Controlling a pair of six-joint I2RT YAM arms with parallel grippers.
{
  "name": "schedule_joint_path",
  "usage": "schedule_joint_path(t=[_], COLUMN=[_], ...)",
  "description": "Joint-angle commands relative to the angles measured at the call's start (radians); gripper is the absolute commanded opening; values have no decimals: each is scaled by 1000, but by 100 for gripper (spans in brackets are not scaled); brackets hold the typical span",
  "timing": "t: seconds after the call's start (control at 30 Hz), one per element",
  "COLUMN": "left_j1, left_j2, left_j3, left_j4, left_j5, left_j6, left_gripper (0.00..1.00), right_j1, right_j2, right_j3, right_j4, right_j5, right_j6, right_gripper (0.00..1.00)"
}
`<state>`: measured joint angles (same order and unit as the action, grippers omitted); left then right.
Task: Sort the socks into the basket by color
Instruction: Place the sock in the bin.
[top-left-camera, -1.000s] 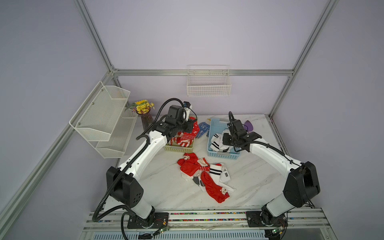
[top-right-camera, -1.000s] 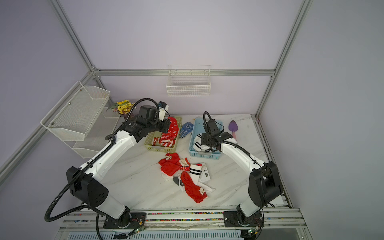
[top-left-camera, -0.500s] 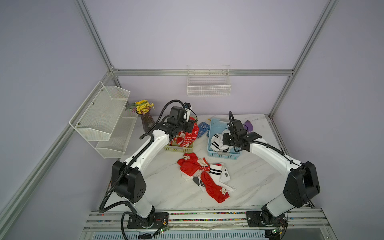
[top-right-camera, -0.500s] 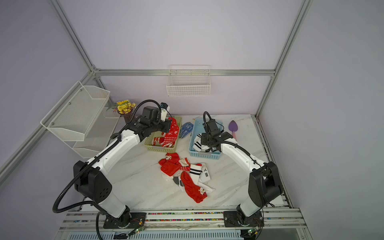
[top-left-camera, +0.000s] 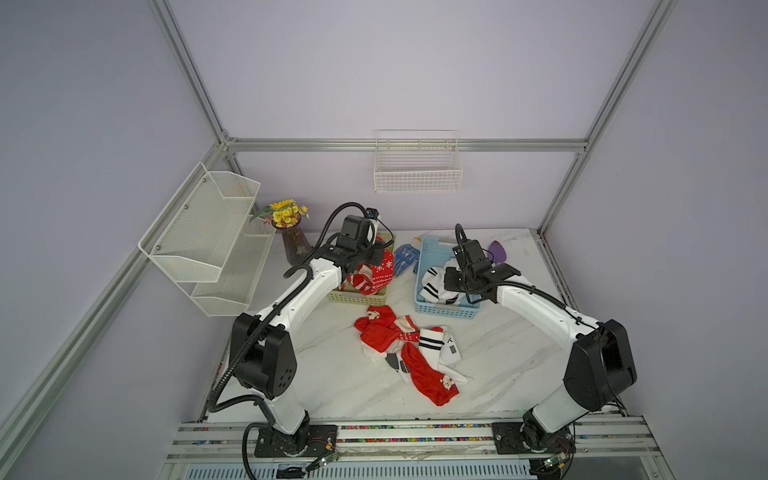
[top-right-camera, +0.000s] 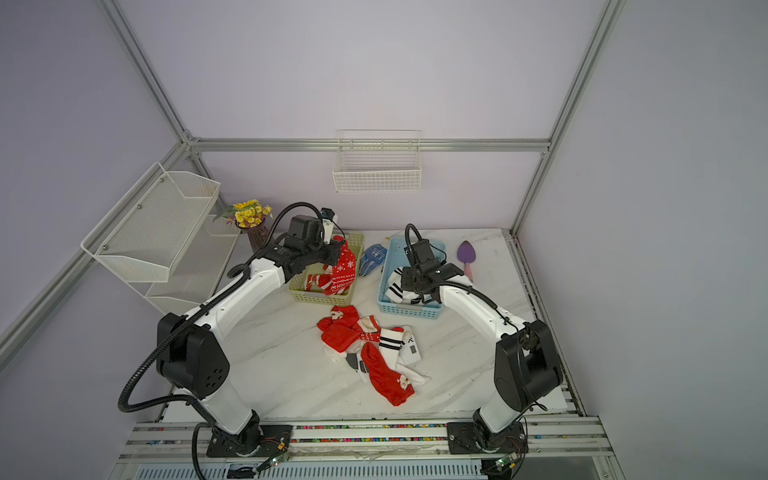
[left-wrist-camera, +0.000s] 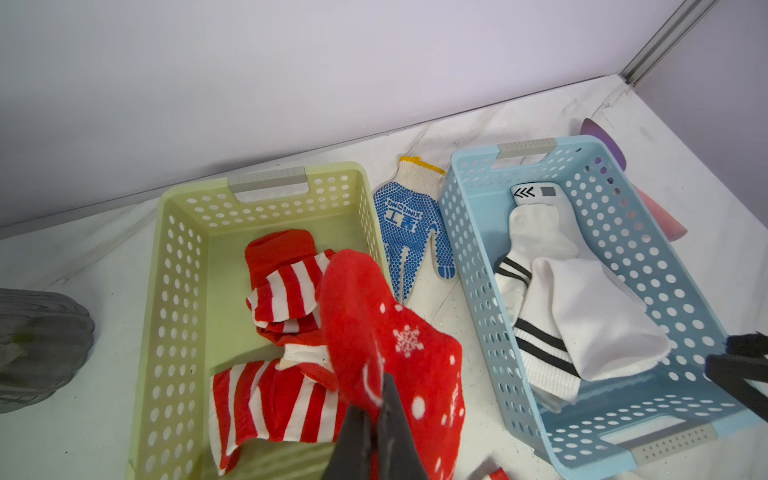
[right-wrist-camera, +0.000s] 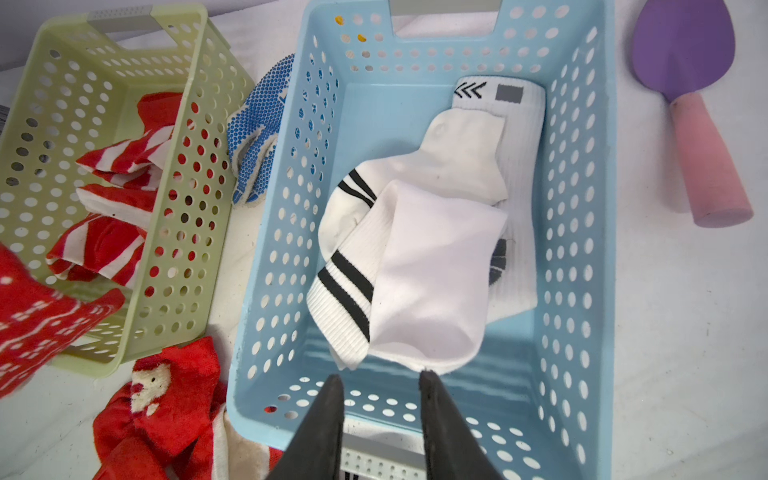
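My left gripper (left-wrist-camera: 380, 399) is shut on a red sock with white snowflakes (left-wrist-camera: 395, 332), which hangs over the right rim of the green basket (left-wrist-camera: 178, 232). Red-and-white striped socks (left-wrist-camera: 282, 286) lie inside that basket. Over the near end of the blue basket (right-wrist-camera: 282, 208) my right gripper (right-wrist-camera: 380, 376) is open, with nothing between its fingers. White socks with black stripes (right-wrist-camera: 432, 257) lie in the blue basket just beyond its tips. A pile of red and white socks (top-left-camera: 407, 349) lies on the table in front of both baskets.
A blue dotted glove (left-wrist-camera: 411, 224) lies between the two baskets. A purple trowel with a pink handle (right-wrist-camera: 685, 83) lies right of the blue basket. A vase of yellow flowers (top-left-camera: 291, 232) and a white wire shelf (top-left-camera: 208, 232) stand at the back left.
My left arm has shifted slightly and the red sock hangs a little lower over the green basket. The right arm has not moved.
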<state>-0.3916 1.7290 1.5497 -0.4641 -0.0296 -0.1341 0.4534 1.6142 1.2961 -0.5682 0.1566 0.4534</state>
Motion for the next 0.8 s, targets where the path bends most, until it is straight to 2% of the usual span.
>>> schedule_joint_path(t=[0.0, 0.37, 0.77], left_j1=[21, 102, 186], left_j2=[16, 120, 313], left_j3=[10, 73, 242], left_j4=[48, 85, 86], left_j5=[-7, 50, 91], left_j6=[29, 79, 149], left_gripper=[0, 0, 0], right_j1=[-5, -4, -5], right_j2=[19, 39, 103], right_j3=[37, 61, 111], right_j4=[19, 24, 10], right_j5=[-11, -15, -14], right_j6=[-12, -15, -27], right_gripper=[35, 35, 35])
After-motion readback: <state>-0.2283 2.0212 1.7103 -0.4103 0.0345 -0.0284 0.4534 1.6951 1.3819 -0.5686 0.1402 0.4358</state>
